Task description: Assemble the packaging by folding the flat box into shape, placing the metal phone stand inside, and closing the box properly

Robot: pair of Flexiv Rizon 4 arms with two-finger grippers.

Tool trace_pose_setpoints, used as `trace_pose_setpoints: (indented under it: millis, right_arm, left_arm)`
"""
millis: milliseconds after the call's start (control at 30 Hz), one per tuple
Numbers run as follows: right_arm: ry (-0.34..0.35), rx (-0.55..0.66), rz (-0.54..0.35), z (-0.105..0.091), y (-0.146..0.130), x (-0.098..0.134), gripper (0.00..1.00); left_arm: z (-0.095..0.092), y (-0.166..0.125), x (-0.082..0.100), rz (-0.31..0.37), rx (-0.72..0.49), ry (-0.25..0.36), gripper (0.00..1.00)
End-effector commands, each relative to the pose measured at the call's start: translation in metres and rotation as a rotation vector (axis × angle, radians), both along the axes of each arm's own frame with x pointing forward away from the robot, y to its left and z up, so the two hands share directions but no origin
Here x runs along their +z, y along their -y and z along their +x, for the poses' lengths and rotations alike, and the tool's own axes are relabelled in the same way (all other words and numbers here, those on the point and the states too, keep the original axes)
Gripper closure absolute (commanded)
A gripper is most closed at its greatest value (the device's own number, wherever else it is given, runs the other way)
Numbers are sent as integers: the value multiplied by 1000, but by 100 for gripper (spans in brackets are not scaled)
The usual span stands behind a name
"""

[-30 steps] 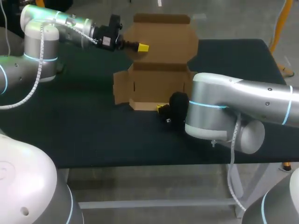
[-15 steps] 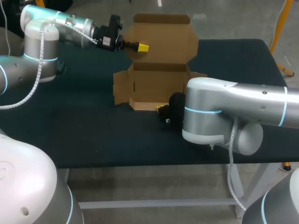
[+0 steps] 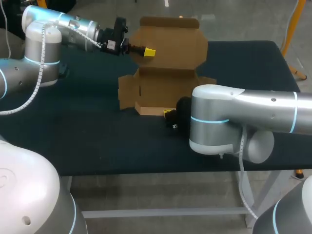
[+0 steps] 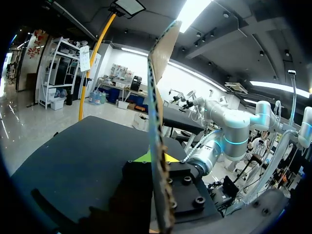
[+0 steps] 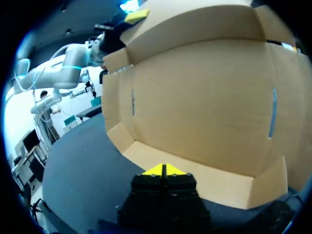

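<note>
Two claws are at one cardboard box [image 3: 165,87], which stands half folded near the middle of the black table [image 3: 87,141]. Its lid [image 3: 173,41] rises upright at the back, side flaps [image 3: 127,92] stick out, and a low front flap [image 3: 152,109] lies at the near edge. My left claw [image 3: 147,50] comes in from the left and pinches the lid's left edge high up. One yellow tip lies on the face toward me, and in the left wrist view the cardboard runs edge-on between the fingers, gripped from both sides. My right claw [image 3: 169,115] sits low on the table just before the front flap, its two yellow tips pressed together with nothing between them. Whether they touch the flap I cannot tell.
</note>
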State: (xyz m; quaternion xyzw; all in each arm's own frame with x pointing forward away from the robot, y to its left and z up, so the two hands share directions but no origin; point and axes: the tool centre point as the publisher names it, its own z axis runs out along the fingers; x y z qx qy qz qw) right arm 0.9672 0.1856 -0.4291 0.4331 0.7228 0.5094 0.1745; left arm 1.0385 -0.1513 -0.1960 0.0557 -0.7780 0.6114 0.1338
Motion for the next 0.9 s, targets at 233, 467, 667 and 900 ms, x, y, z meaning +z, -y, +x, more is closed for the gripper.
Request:
trace_pose_setpoints:
  millis: [233, 467, 667, 900]
  right_arm:
    - [1, -5, -3, 1, -3, -5, 100]
    - [1, -5, -3, 1, -3, -5, 100]
    - [1, -5, -3, 1, -3, -5, 100]
    - [1, -5, -3, 1, -3, -5, 100]
  left_arm:
    - [-25, 0, -3, 9, -7, 23, 100]
    - [-40, 1, -11, 8, -19, 35, 100]
    - [-50, 3, -12, 8, -26, 53, 100]
    - [-60, 3, -14, 6, -30, 72, 100]
